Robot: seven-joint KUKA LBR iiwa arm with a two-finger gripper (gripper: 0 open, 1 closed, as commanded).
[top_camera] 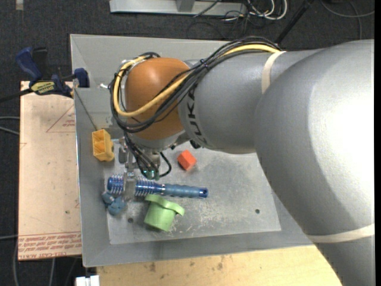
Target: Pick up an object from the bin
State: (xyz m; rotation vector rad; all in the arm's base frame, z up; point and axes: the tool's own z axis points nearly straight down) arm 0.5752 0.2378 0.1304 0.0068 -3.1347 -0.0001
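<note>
Grey bin (238, 216); hand (136, 164) largely behind orange cover (152, 94), above blue brush (172, 190).

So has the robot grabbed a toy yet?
Nothing is lifted yet: the yellow block, orange block, blue brush and green cup all lie on the bin floor. The gripper hangs low between the yellow block and the brush. Grabbing and lifting are left.

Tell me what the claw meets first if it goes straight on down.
Probably the blue brush, lying right under the claw; depth is unclear, so it may touch bare bin floor instead.
</note>
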